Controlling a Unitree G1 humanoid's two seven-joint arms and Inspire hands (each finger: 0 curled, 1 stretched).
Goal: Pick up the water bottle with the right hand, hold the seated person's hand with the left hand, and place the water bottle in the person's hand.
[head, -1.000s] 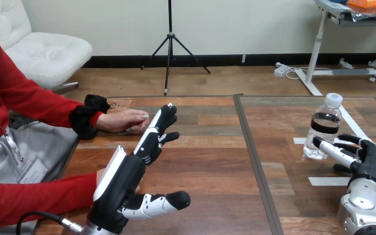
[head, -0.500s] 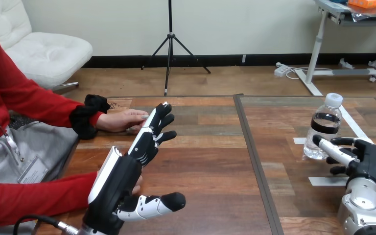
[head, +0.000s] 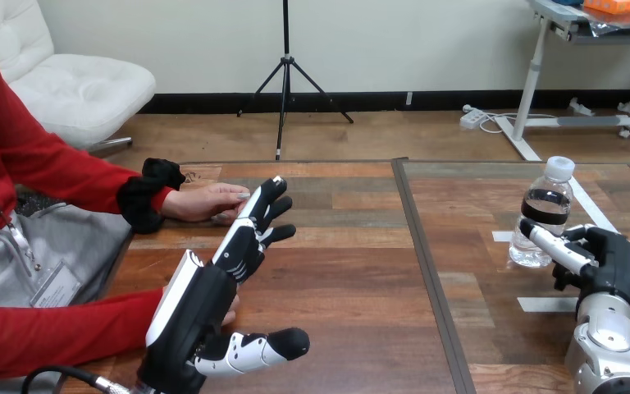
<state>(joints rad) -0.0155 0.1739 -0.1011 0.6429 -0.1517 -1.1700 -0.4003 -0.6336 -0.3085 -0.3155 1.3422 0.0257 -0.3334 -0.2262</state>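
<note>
While the left hand (head: 205, 300) hangs above the brown wooden table (head: 353, 271), it is open: fingers (head: 250, 238) straight and spread, thumb (head: 254, 346) stuck out sideways toward the table's middle. Just past its fingertips lies the person's far hand (head: 201, 202), loosely curled, on its side on the wood. The tips of the two meet or nearly meet; contact cannot be told, and nothing is curled round that hand. Behind the left hand's palm, a bit of the person's near hand (head: 231, 309) peeks out, mostly hidden by the robot's hand.

Across a dark seam in the tabletop (head: 422, 254), well apart from the left hand, the right hand (head: 611, 263) sits low over the table. Right against its far-left side stands the clear plastic water bottle with a dark label and white cap (head: 541, 209), upright on the wood, with the hand overlapping its lower part. Whether the hand grips the bottle cannot be told.

Around the right hand are white tape strips (head: 545, 304) stuck flat on the table: one just nearer than the bottle, others beside and behind it. Nothing stands between the bottle and the person's far hand but bare wood.
</note>
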